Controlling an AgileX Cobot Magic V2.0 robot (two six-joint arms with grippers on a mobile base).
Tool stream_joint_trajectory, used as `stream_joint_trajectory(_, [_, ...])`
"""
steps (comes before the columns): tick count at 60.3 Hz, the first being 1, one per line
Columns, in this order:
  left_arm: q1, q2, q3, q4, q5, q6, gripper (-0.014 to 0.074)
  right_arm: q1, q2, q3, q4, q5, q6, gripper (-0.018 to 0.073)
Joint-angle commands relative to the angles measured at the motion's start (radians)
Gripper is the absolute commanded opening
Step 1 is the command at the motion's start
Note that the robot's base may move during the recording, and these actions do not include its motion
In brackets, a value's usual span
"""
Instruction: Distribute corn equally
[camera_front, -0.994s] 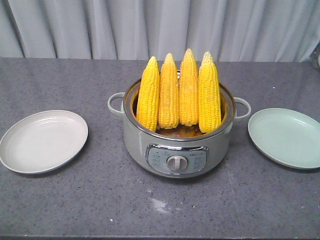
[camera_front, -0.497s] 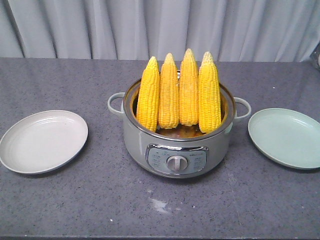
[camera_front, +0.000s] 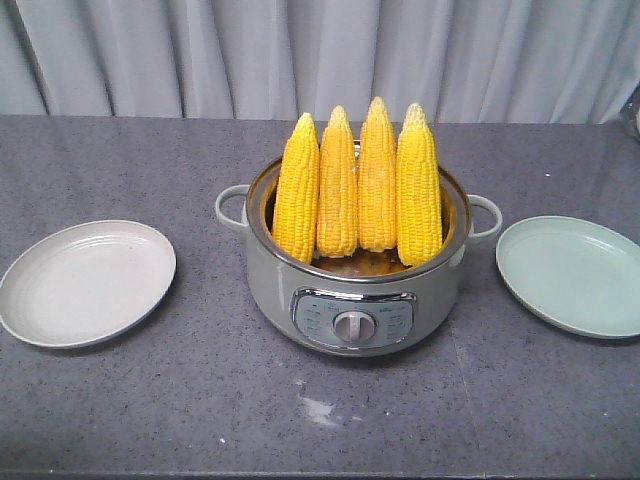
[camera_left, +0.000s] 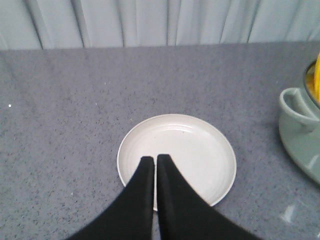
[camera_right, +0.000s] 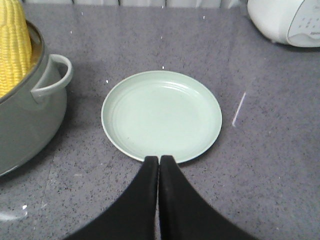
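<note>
At the bottom centre of each wrist view, we are holding our fingers pressed together, empty: the left gripper (camera_left: 155, 158) over the white plate (camera_left: 195, 145), the right gripper (camera_right: 159, 158) over the green plate (camera_right: 162, 110). Four corn cobs (camera_front: 378, 180) are standing upright in the grey pot (camera_front: 280, 285) at the centre of the front view.

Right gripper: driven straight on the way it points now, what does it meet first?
Probably the pale green plate, its near rim just ahead of the right gripper; height above it is unclear.

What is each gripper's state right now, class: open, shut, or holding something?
The left gripper: shut, holding nothing, over the white plate.
The right gripper: shut, holding nothing, over the near rim of the green plate.
</note>
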Motion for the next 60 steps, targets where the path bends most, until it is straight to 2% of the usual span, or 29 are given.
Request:
stream_joint_trajectory(1, [-0.001,0.096,-0.107,-0.004,0.034,0.007,-0.0006,-0.002,0.078,-0.099,-0.001,0.008,-0.011,-0.001])
stream_joint_trajectory(20, [-0.001,0.186,-0.131,-0.003,0.025,0.008,-0.0003,-0.002,0.154,-0.114,-0.003,0.015,-0.01,-0.0004])
stream_joint_trajectory(28, [-0.001,0.186,-0.131,0.006,0.025,0.009,0.0038,-0.002,0.156,-0.114,0.008,0.025,-0.01,0.0052])
stream_joint_trajectory(36, [-0.001,0.186,-0.131,0.023,0.029,0.008,0.0168,-0.002,0.156,-0.114,0.02,0.031,-0.011,0.0178])
stream_joint_trajectory(51, [-0.001,0.186,-0.131,0.023,0.032,0.006,0.0552,-0.002,0.156,-0.114,0.022,0.048,-0.005,0.0512])
stream_joint_trajectory(56, [-0.001,0.186,-0.131,0.022,0.032,-0.004,0.0627,-0.002,0.156,-0.114,0.036,0.058,-0.003,0.0596])
stream_joint_trajectory(60, [-0.001,0.186,-0.131,0.022,0.032,-0.004,0.0651,-0.002,0.156,-0.114,0.063,0.059,-0.016,0.0636])
